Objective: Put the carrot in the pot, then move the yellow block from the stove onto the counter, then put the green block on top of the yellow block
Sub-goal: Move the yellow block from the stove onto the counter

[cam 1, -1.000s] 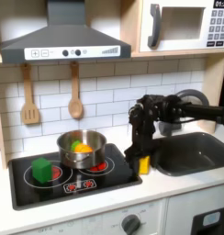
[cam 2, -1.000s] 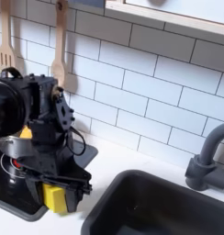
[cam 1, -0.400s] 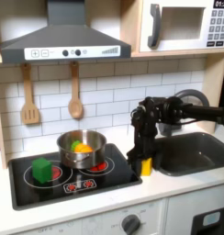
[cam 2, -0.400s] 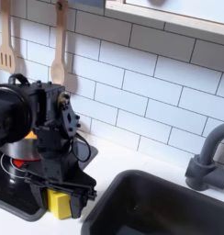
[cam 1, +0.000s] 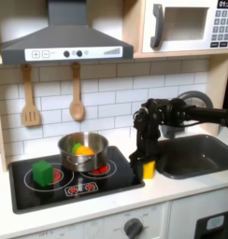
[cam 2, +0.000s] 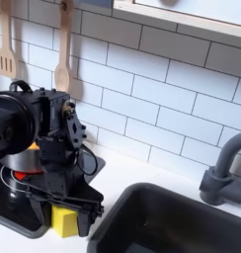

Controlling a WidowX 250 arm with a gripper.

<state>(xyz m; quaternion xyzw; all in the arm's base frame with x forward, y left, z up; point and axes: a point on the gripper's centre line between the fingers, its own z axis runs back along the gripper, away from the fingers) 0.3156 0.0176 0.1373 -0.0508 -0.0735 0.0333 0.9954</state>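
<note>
While the carrot (cam 1: 82, 148) lies inside the shiny pot (cam 1: 83, 152) on the black stove (cam 1: 74, 177) near the green block (cam 1: 42, 172), the gripper (cam 1: 146, 168) is opening at the yellow block (cam 1: 148, 169), between stove and sink (cam 1: 195, 155).

The black arm (cam 1: 186, 113) reaches in from the first exterior view's right, gripper (cam 1: 147, 168) pointing straight down.

range hood (cam 1: 64, 37), microwave (cam 1: 186, 25), 2 wooden utensils (cam 1: 30, 98), sink (cam 1: 200, 154), faucet (cam 2: 223, 168)
</note>
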